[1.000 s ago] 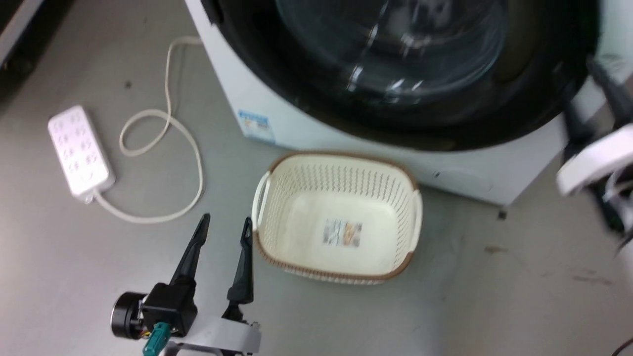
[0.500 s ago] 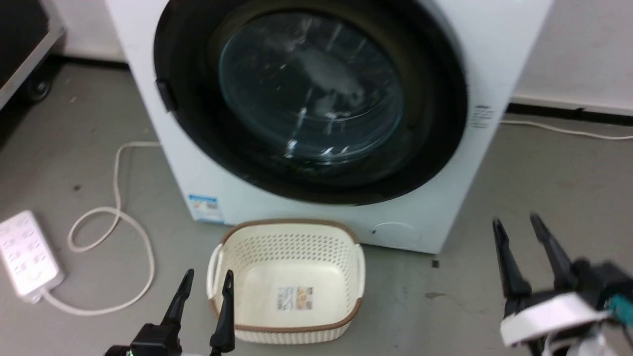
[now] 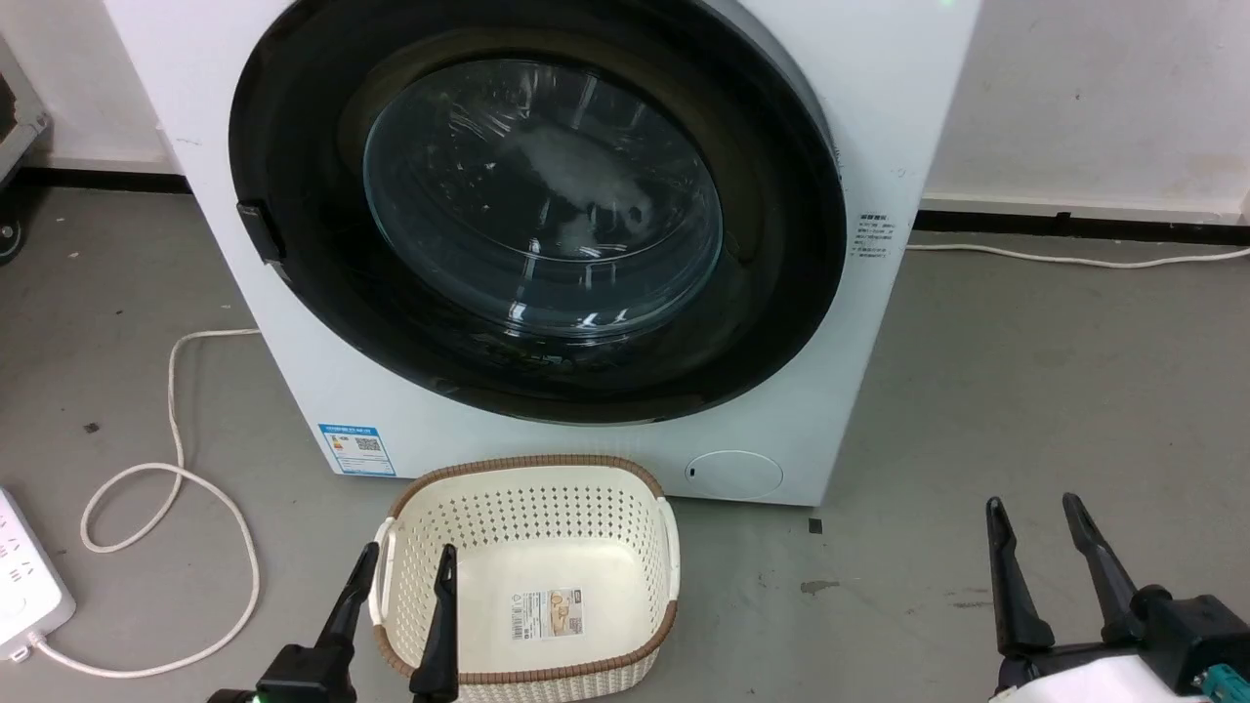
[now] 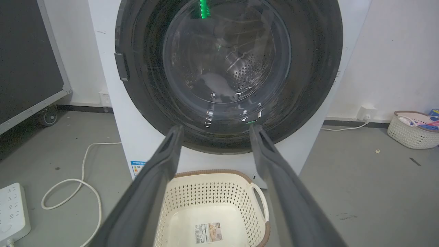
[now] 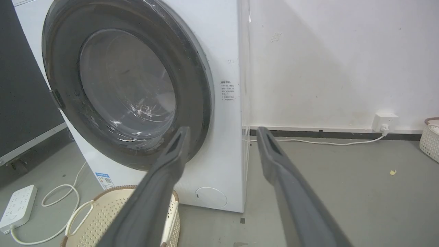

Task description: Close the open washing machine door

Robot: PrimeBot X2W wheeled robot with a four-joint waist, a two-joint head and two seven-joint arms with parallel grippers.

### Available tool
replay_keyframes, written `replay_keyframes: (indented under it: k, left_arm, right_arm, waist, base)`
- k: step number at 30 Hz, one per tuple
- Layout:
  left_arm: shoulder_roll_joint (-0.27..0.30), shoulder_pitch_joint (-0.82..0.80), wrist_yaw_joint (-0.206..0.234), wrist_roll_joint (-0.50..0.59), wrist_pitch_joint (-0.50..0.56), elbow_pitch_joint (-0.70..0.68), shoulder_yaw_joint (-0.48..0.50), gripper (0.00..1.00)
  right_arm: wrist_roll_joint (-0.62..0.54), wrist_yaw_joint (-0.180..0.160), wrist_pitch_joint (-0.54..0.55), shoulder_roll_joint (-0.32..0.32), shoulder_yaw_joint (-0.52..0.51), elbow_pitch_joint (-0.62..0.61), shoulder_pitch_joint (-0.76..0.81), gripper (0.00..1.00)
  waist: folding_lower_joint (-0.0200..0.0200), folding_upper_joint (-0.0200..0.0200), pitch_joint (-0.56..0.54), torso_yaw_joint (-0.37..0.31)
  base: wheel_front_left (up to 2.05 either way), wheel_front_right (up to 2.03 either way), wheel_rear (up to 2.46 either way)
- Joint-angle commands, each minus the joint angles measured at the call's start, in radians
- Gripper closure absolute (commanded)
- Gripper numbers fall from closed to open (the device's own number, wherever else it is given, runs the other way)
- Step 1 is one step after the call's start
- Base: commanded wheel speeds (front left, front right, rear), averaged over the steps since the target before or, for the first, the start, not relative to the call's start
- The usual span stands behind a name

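Note:
The washing machine (image 3: 908,117) is a big white front-loader standing against the wall. Its door (image 3: 781,244), a wide glossy black rim around a bulging glass bowl, lies flat against the front; in the right wrist view the door (image 5: 195,85) sits close on the white panel. My left gripper (image 3: 408,557) is open at the lower left, over the basket's near-left rim, well short of the door. My right gripper (image 3: 1033,508) is open at the lower right above bare floor, holding nothing. Both wrist views look between open fingers, the left gripper (image 4: 216,128) facing the door, the right gripper (image 5: 223,130) facing the machine's right corner.
A cream perforated basket (image 3: 527,469) stands on the floor right before the machine. A white power strip (image 3: 24,576) and its looped cable (image 3: 176,439) lie at the left. A second basket (image 4: 410,132) holding laundry sits by the wall at the right. A dark wheeled panel (image 4: 27,61) stands left.
The head camera has pulled back and tilted up, so the whole door shows. My right gripper has come away from the door's right rim at about the same height. The left gripper stays open.

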Motion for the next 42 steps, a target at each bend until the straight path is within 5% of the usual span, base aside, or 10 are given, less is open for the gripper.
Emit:
replay_keyframes:
  k: [1, 2, 42]
  left_arm:
    - [0.001, 0.002, -0.006, 0.009, -0.004, 0.002, -0.002, 0.00]
    - [0.000, 0.000, -0.001, 0.004, 0.000, 0.002, -0.002, 1.00]
    - [0.000, -0.028, 0.017, 0.036, 0.073, -0.018, 0.014, 1.00]
  right_arm:
    - [0.001, -0.001, -0.004, 0.007, 0.001, -0.002, 0.021, 0.00]
    - [-0.001, 0.000, 0.000, 0.000, 0.002, 0.001, 0.005, 1.00]
    - [-0.041, 0.000, 0.072, 0.002, 0.015, -0.021, -0.009, 1.00]
  waist:
    - [0.0000, 0.0000, 0.000, 0.001]
    - [0.0000, 0.0000, 0.000, 0.001]
    - [0.0000, 0.0000, 0.006, 0.001]
  base:
    - [0.00, 0.00, 0.00]
    - [0.00, 0.00, 0.00]
    - [0.00, 0.00, 0.00]
